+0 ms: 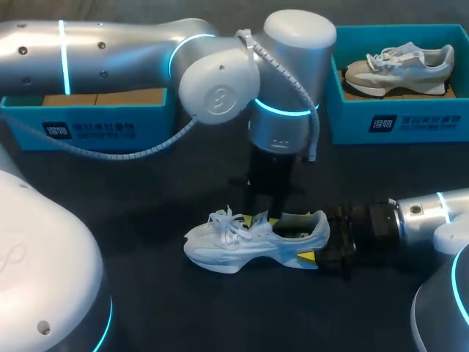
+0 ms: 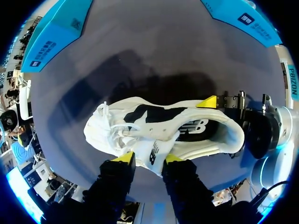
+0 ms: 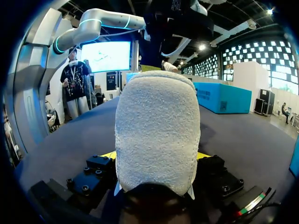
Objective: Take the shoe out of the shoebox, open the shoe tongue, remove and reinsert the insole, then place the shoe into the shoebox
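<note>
A white sneaker [image 1: 242,246] lies on its sole on the dark table, toe pointing left. My left gripper [image 1: 262,218] comes straight down onto its opening. In the left wrist view the tongue [image 2: 152,151] sits between the two yellow tips of the left gripper [image 2: 148,158]. My right gripper [image 1: 316,238] comes in low from the right and clamps the heel. In the right wrist view the fuzzy heel [image 3: 157,130] fills the gap between its fingers. One yellow fingertip [image 2: 208,101] shows at the heel's side. The insole is dark inside the shoe [image 2: 163,128].
A blue shoebox [image 1: 396,121] at the back right holds a second grey and white sneaker [image 1: 399,67]. Another blue box [image 1: 95,121] stands at the back left, partly behind my left arm. Bare table lies in front of the shoe.
</note>
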{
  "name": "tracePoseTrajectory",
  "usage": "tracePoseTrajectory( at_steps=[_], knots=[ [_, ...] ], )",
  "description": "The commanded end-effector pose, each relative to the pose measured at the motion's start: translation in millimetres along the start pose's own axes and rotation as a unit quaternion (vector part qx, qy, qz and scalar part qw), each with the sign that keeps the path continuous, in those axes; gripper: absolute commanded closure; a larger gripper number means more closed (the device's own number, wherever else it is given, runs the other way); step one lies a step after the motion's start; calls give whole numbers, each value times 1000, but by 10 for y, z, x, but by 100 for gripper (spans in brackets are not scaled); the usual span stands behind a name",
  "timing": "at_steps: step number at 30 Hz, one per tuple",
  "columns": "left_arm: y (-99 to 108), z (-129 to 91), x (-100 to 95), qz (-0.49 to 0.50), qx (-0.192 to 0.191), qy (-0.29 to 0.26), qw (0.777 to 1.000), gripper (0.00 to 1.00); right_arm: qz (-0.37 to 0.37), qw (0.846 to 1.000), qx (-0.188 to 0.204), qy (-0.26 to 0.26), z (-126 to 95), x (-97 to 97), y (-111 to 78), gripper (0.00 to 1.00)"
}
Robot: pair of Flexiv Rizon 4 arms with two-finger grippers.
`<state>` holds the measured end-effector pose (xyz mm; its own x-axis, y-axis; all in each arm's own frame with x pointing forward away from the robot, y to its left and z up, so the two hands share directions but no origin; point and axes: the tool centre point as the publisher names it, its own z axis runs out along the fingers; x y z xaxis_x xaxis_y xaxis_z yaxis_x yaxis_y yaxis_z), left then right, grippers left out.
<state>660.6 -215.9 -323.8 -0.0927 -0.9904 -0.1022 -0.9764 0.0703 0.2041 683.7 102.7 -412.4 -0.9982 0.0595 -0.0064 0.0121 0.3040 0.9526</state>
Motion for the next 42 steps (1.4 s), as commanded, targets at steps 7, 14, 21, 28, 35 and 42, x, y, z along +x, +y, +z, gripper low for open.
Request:
tracePoseTrajectory(
  at_steps=[7, 14, 21, 28, 35, 42],
  knots=[
    [92, -10, -141, 1, 12, 50, 999, 100, -1, 1000, 1, -1, -1, 16, -12, 100],
    [205, -25, -345, -14, 27, 90, 995, 100, -1, 1000, 1, -1, -1, 16, -12, 100],
    [273, -30, -587, -42, 44, 133, 989, 100, -1, 1000, 1, -1, -1, 16, -12, 100],
    [176, 107, -747, -65, 28, 178, 981, 100, -1, 1000, 1, -1, -1, 16, -12, 100],
    [80, 285, -821, -75, 6, 192, 979, 100, -1, 1000, 1, -1, -1, 16, -12, 100],
    [95, 454, -797, -75, -13, 187, 979, 100, -1, 1000, 1, -1, -1, 16, -12, 100]
  ],
)
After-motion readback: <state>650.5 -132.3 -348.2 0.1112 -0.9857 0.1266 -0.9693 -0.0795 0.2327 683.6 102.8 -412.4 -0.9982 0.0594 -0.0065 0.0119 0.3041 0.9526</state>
